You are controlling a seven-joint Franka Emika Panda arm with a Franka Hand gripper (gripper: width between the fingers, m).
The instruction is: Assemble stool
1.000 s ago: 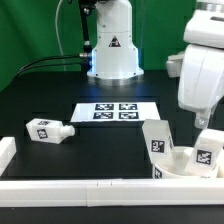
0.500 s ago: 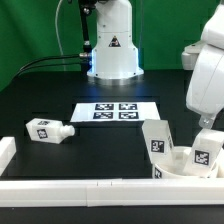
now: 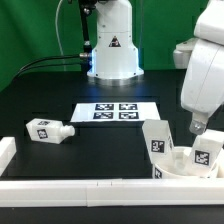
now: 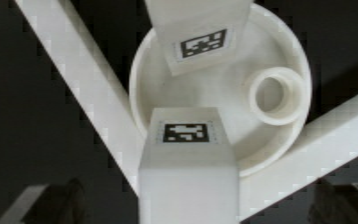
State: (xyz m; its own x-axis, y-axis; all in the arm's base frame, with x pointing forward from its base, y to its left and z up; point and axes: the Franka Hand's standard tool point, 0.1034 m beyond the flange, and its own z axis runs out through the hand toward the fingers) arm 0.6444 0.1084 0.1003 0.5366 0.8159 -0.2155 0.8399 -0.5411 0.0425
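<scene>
Looking at the exterior view, I find the seat (image 3: 178,169) at about four o'clock on the table, close against the front rail (image 3: 90,187). Two legs stand upright in it, each showing a square tag: the first leg (image 3: 157,137) at the seat's nine o'clock edge and the second leg (image 3: 206,153) at its three o'clock edge. My wrist view looks down on both of them and on one open round socket (image 4: 277,95) in the seat's face.

The gripper (image 3: 197,127) hangs just above the second leg. Its fingers are wide, but I cannot tell whether they touch anything.

The marker board (image 3: 118,111) lies flat at roughly eleven o'clock from the seat. A loose leg (image 3: 48,130) lies on its side at nine o'clock on the table, well apart from the seat and near the side rail (image 3: 6,150). The arm's base (image 3: 112,45) stands at twelve o'clock.
</scene>
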